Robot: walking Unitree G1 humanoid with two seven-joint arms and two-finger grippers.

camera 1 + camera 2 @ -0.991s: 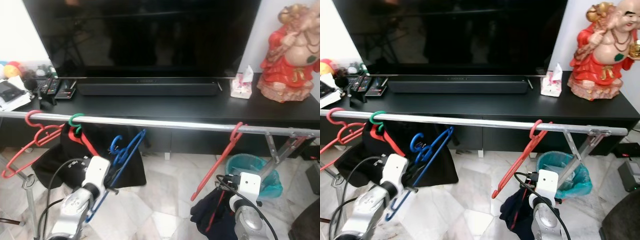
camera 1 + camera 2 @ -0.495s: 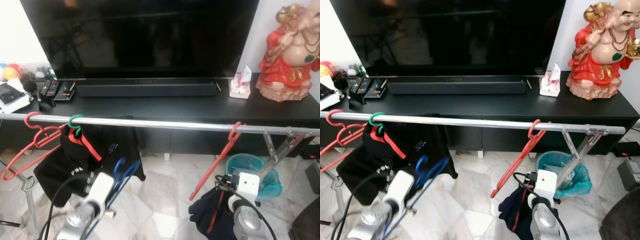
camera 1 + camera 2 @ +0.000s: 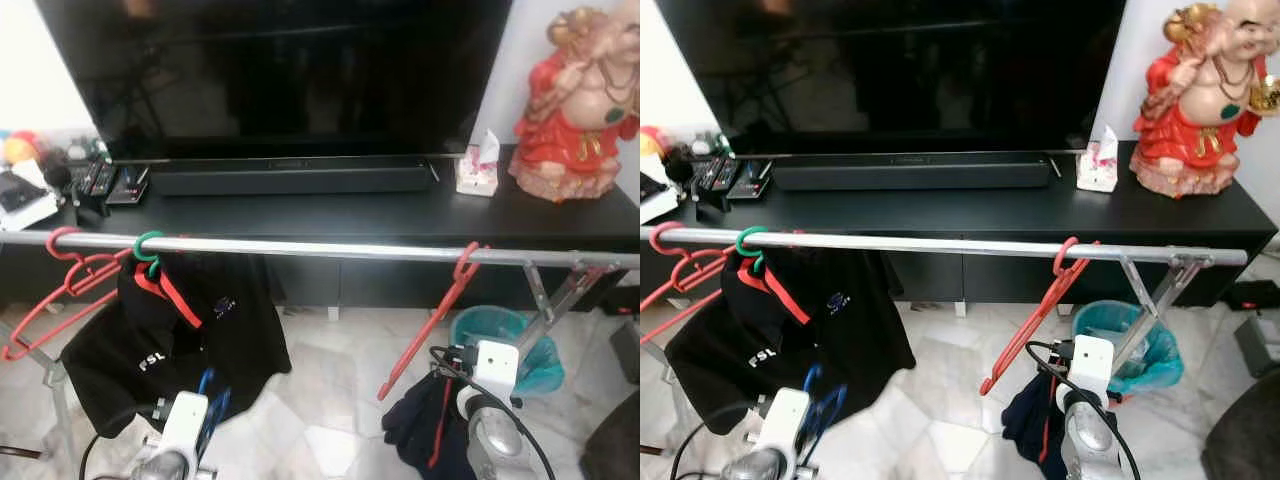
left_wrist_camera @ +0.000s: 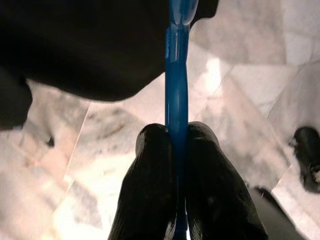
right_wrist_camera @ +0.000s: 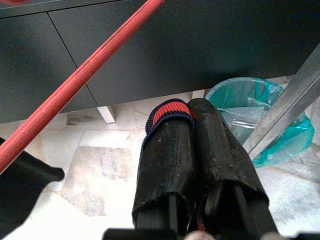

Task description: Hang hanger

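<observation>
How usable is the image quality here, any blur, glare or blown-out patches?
Left eye view: somewhat blurred, the TV screen dark with faint reflections. Left wrist view: blue hanger and fingers soft, marble floor overexposed. Right wrist view: mostly sharp, floor bright near the bottom.

Reads "FSL" in white letters on black shirt (image 3: 175,335); small blue chest logo there too blurred to read.

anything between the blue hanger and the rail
Yes. The left hand holds the blue hanger low, in front of the black shirt hanging from the rail. Free rail lies right of the shirt.
</observation>
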